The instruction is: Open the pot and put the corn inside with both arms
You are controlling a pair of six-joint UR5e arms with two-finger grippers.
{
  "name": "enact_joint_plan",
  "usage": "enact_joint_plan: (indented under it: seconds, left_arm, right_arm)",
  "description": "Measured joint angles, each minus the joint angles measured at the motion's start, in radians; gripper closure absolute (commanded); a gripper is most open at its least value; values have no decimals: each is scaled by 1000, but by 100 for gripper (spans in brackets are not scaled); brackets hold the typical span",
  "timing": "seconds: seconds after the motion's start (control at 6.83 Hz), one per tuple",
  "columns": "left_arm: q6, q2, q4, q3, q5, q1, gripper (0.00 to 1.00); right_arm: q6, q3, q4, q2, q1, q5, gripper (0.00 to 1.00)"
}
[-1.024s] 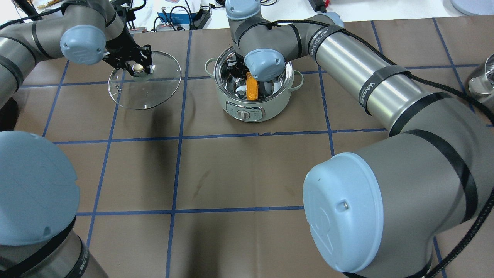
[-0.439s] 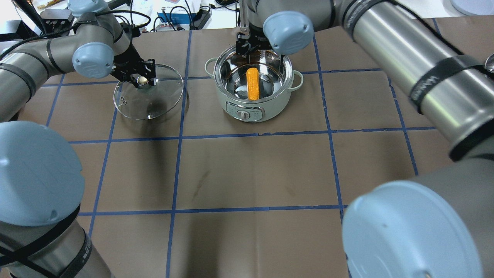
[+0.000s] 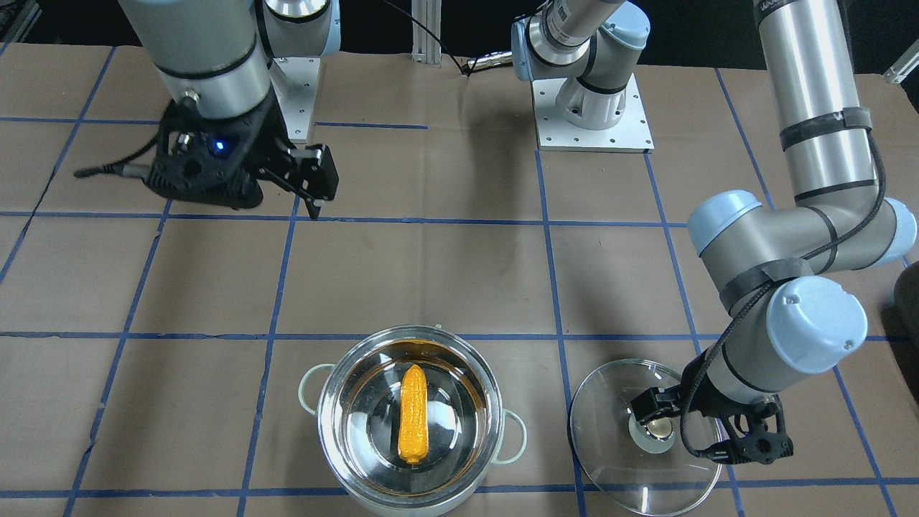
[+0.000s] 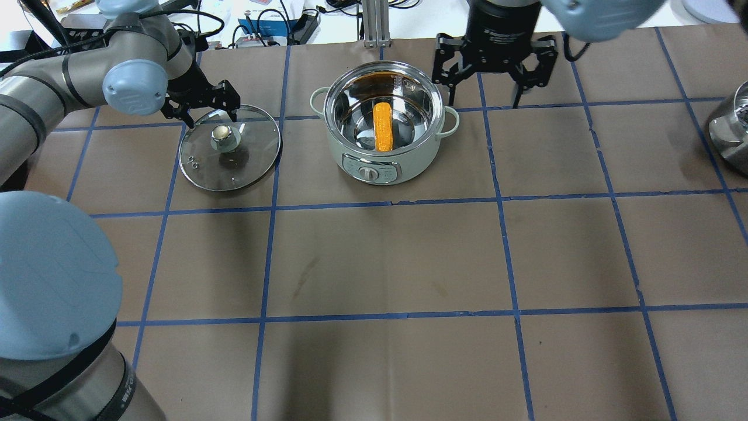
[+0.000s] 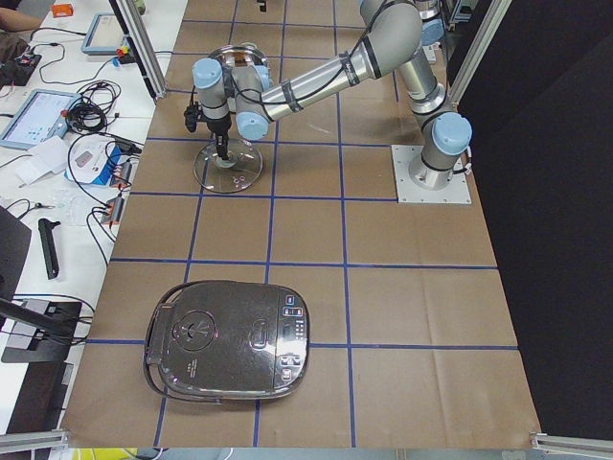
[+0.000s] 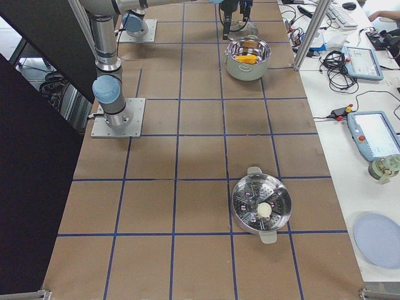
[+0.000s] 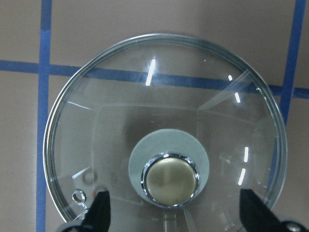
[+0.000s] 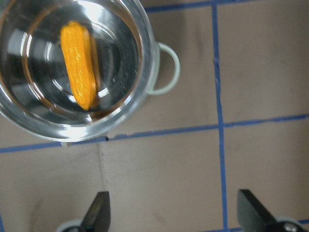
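Observation:
The steel pot (image 4: 350,153) stands open at the table's far middle, with the orange corn (image 4: 382,134) lying flat on its bottom; both show in the front view, pot (image 3: 337,388) and corn (image 3: 413,424). The glass lid (image 4: 234,164) lies flat on the table to the pot's left, knob (image 4: 222,135) up. My left gripper (image 4: 210,117) is open just above the lid with the knob (image 7: 169,176) below its fingers, untouched. My right gripper (image 4: 485,88) is open and empty, raised beside the pot's right handle; its wrist view shows the corn (image 8: 79,65) in the pot.
A steel steamer pot (image 6: 261,206) stands on the table's right part and shows at the overhead view's right edge (image 4: 730,128). A closed rice cooker (image 5: 230,340) sits at the left end. Cables and boxes lie on the white bench beyond the table's far edge.
My right gripper let the corn drop into the pot, rose out and moved right. My left gripper set the lid down on the table and opened off the knob.

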Motion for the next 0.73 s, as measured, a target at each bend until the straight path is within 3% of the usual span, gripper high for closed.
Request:
enact_joint_plan:
  seconds: [0.29,0.73]
  left_arm:
    - [-11,135,-150,0,-1,-25,0]
    - [-10,389,-350,-31,-1,-126,0]
  right_arm:
    - [-176,118,-6,-97,-32,-19,7]
    - [-243,140,-65,-114,-60,-23,0]
